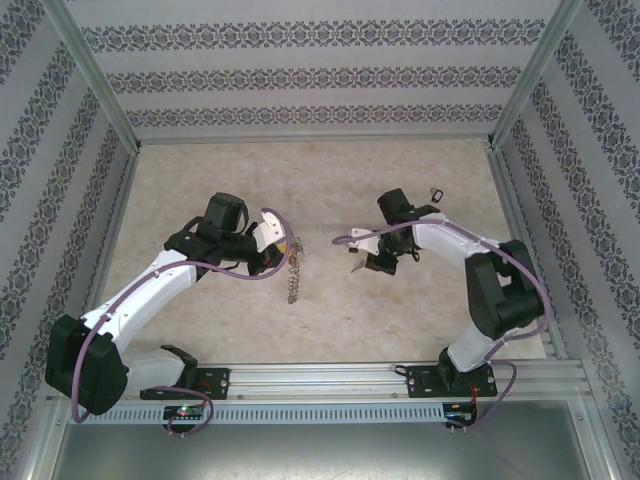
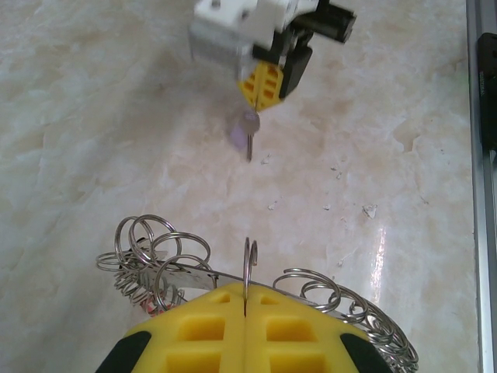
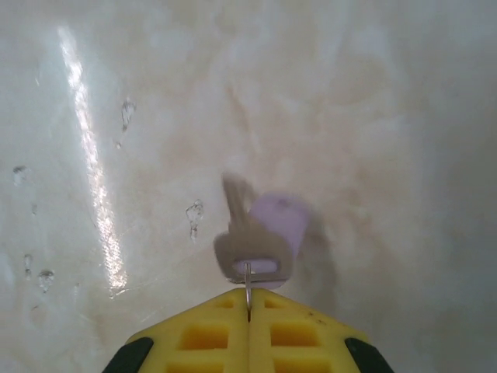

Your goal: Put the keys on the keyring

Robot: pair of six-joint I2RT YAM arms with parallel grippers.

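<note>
The left pincer is pressed together, and its yellow pads pinch the keyring at the near edge of the left wrist view. One small loop stands upright right at the seam between the pads. We see the keyring as a thin silvery band that curves away to either side of the pads. It is fringed with small wire loops that overlap and stick up like a wreath. A red bit shows under the loops on the left, just beside the pad. From above, the keyring reads as a short spiky strand beside this pincer. We cannot tell whether it touches the bench.

The right pincer is likewise pressed together, pinching the key by a small wire ring at its head. The key is blurred, with a silvery blade and a lilac tag behind its head. In the left wrist view we see this pincer facing the other, well apart from the keyring. The key dangles blade-down beneath its pads, over the pale marbled bench.
</note>
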